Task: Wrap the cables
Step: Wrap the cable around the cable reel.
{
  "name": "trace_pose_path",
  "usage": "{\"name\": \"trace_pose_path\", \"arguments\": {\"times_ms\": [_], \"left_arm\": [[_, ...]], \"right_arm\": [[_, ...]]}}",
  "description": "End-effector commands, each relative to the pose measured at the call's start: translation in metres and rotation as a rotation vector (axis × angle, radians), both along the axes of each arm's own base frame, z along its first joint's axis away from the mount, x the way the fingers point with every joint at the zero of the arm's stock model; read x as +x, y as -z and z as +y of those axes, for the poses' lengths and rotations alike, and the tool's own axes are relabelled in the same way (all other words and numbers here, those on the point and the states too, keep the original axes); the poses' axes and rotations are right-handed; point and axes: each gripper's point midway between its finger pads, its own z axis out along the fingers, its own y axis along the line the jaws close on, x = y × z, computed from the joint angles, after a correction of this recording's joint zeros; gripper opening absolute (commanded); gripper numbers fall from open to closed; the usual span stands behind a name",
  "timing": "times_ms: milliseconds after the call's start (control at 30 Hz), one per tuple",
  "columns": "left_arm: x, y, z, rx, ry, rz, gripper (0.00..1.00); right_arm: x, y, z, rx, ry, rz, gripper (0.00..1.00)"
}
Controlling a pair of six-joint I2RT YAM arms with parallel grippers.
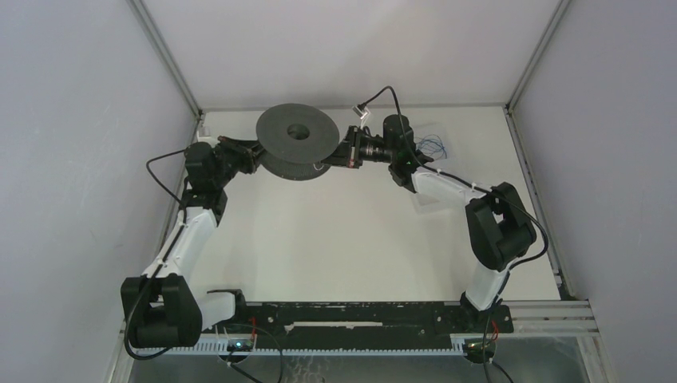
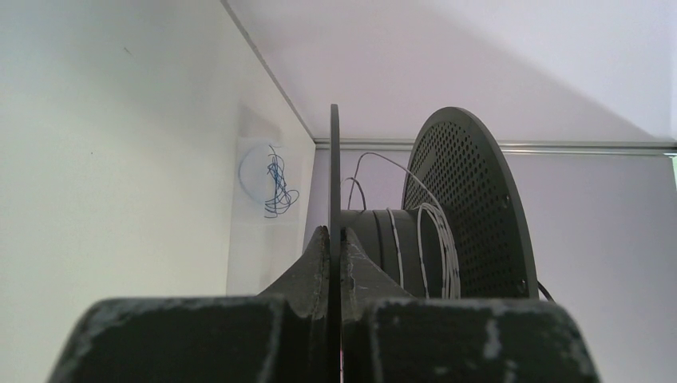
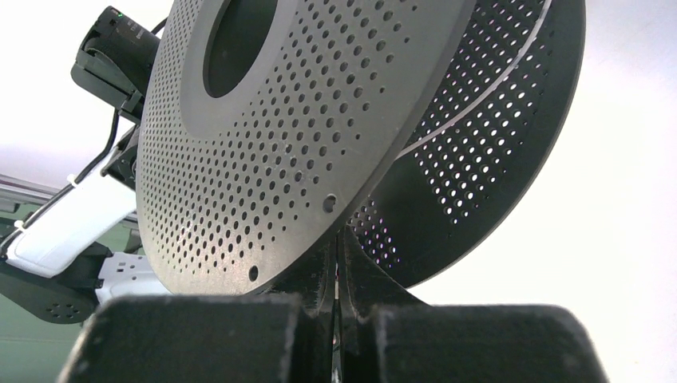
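Left wrist view: left gripper (image 2: 335, 237) pinches the spool (image 2: 471, 207) flange; cables (image 2: 435, 251) coil just beyond; right gripper (image 3: 337, 259) closed.

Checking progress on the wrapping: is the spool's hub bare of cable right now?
No, in the left wrist view several turns of the thin whitish cable circle the hub of the black spool.

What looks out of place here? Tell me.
The whitish cable sits slack on the spool: its turns are spaced apart and one loop arcs clear of the hub. A tangle of blue wire lies apart near the far wall.
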Motion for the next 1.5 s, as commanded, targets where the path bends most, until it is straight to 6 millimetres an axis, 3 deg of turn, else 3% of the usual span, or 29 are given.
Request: {"name": "trace_pose_path", "arguments": {"times_ms": [0,67,300,700,967,1267,1467], "left_arm": [[-0.010,-0.034,-0.017,-0.040,0.075,-0.123,0.00],[-0.010,-0.035,-0.017,-0.040,0.074,-0.126,0.00],[-0.009,-0.037,-0.017,-0.047,0.076,-0.131,0.00],[-0.007,-0.040,-0.010,-0.055,0.060,-0.140,0.00],[-0.006,-0.041,-0.006,-0.056,0.052,-0.140,0.00],[-0.003,-0.039,-0.002,-0.055,0.039,-0.136,0.00],[-0.001,-0.038,0.001,-0.047,0.022,-0.133,0.00]], "right_arm": [[-0.005,-0.009,0.008,0.042,-0.027,-0.025,0.00],[-0.005,-0.001,0.005,0.031,-0.022,-0.010,0.02],[-0.001,-0.006,-0.008,0.014,0.002,-0.038,0.23],[0.006,-0.002,-0.030,-0.051,0.037,-0.067,0.43],[0.013,0.000,-0.045,-0.084,0.059,-0.091,0.45],[-0.006,-0.001,-0.041,-0.108,0.003,-0.170,0.45],[-0.021,-0.003,-0.028,-0.091,-0.062,-0.197,0.30]]}}
